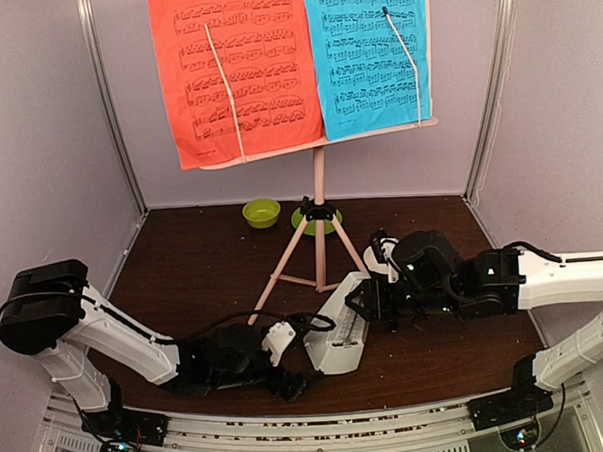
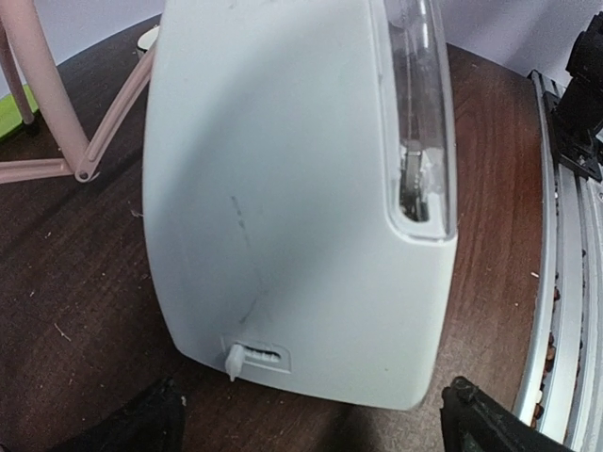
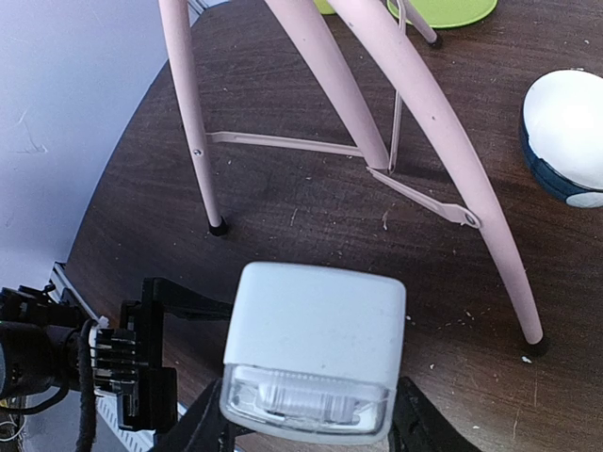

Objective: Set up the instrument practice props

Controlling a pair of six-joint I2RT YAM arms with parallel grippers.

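Note:
The pale pink music stand [image 1: 319, 185] stands at the back on its tripod legs [image 3: 415, 122]. A red sheet [image 1: 237, 69] and a blue sheet [image 1: 369, 53] rest on its desk. The white-grey metronome [image 1: 338, 336] lies tilted on the dark table in front of the stand. My right gripper [image 1: 370, 305] is shut on its narrow top, with the black fingers [image 3: 203, 428] on either side of the metronome [image 3: 316, 353]. My left gripper [image 2: 316, 424] is open at the metronome's wide base [image 2: 301, 235]. Its fingertips [image 2: 155, 419] stand apart from the base on both sides.
A green bowl [image 1: 261, 213] and a green plate [image 1: 303, 222] sit behind the tripod. A white bowl with a dark base [image 3: 565, 137] sits right of the legs, close to my right arm. A metal rail [image 2: 565, 282] runs along the near table edge. Walls close in three sides.

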